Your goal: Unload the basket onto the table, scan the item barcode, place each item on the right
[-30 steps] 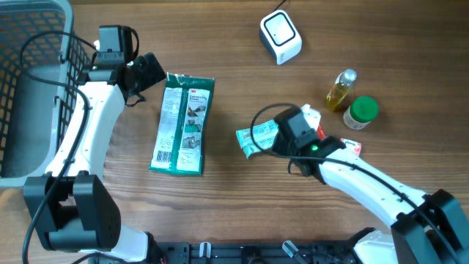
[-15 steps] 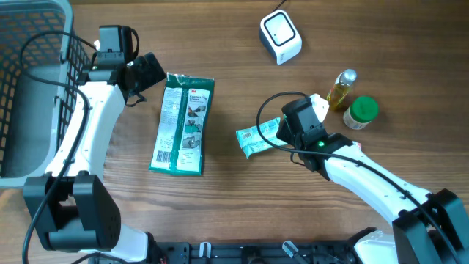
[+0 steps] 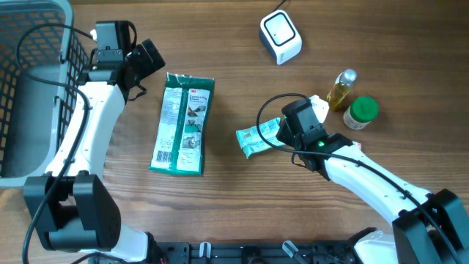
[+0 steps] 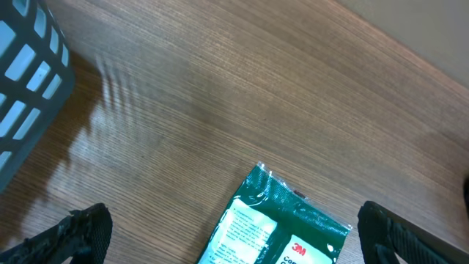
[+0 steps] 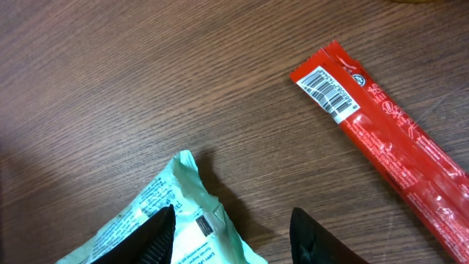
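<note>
Mint packet (image 3: 258, 138) lies just left of your right gripper (image 5: 236, 238), long axis left-right, corner between its parted fingers (image 5: 157, 235). Left gripper (image 3: 146, 57) gaping, way farther off.

Grey basket (image 3: 20, 117) at far left; oil bottle (image 3: 340, 89) just beside green-lidded jar (image 3: 361, 112); red packet (image 5: 385, 121) lies flat.

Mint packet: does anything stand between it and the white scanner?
Nothing visible does. Bare table lies between the mint packet and the white scanner; the oil bottle and green-lidded jar stand off to the right.
</note>
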Controlling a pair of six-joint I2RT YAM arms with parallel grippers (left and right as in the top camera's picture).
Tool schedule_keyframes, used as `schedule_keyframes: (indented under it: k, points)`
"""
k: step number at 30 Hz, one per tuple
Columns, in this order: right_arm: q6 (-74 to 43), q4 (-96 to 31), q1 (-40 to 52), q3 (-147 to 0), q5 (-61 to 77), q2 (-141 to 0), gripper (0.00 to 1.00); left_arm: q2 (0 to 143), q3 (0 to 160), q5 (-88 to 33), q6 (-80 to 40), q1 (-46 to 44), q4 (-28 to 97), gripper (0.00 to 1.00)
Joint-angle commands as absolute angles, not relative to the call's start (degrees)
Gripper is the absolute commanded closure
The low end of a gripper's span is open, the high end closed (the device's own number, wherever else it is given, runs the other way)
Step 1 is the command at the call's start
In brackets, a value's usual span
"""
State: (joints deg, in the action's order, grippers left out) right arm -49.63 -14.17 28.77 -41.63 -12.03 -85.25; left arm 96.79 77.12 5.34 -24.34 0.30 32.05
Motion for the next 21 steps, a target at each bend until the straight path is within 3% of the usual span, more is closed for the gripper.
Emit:
schedule_keyframes:
  k: [1,5,8,12,14,17,21]
  points:
    - [-49.5,-14.5,28.6,-41.5,-12.0,-85.2,0.49,96.6,77.6,4.4,-24.5,0.3,32.2,0.0]
    - [-49.5,-14.4,28.6,-41.5,-12.0,-85.2,0.49,96.6,77.6,-15.1,-24.5,0.3,36.7,0.0]
    - [-49.5,-14.4,28.6,-41.5,-12.0,-85.2,0.49,96.6,77.6,-21.3,-24.5,0.2,38.2,0.0]
    - [-49.5,-14.4,28.6,-41.5,-12.0,-85.2,0.49,96.6,77.6,-24.3,-24.5,-0.1,41.4,0.01]
    - [-49.5,-14.4,28.6,-41.5,-12.0,-85.2,0.48,96.6,77.6,-24.2,-24.5,-1.5,42.8,0.12]
    - [-49.5,-14.4,28.6,-41.5,-12.0,-85.2,0.49,96.6,77.6,-24.1,-24.4,-4.7,43.4,0.15]
    - [-49.5,-14.4,28.6,-41.5,-12.0,-85.2,0.49,96.7,77.6,-19.1,-24.5,-12.1,43.4,0.27]
